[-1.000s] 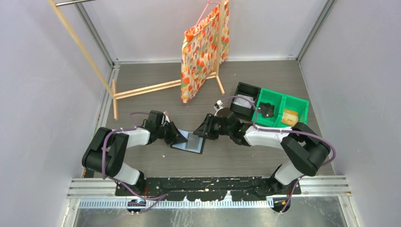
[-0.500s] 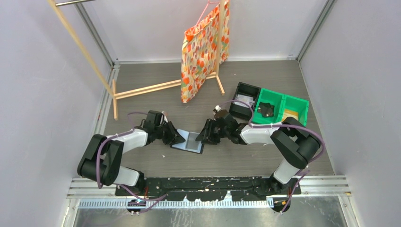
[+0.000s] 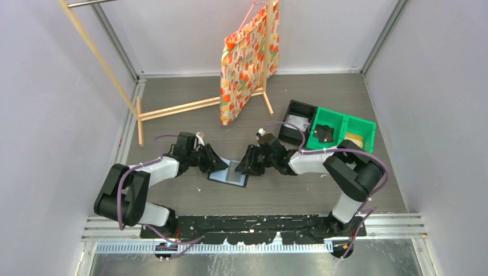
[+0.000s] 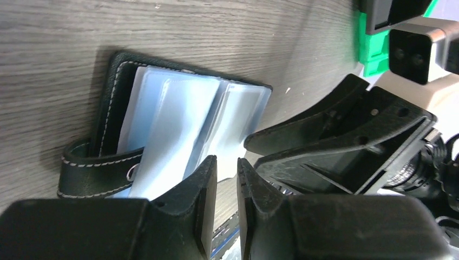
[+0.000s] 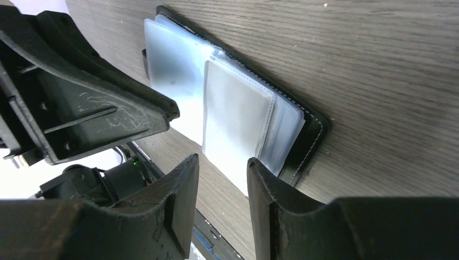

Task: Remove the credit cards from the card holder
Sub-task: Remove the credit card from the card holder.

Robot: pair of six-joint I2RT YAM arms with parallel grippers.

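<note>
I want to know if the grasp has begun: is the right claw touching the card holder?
Cannot tell. In the right wrist view the card holder overlaps the right claw in outline; neither contact nor gap shows plainly.

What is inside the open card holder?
In the card holder, translucent plastic sleeves overlap; one shows a pale card-sized rectangle. The sleeves beneath are covered, so any cards there cannot be seen.
</note>
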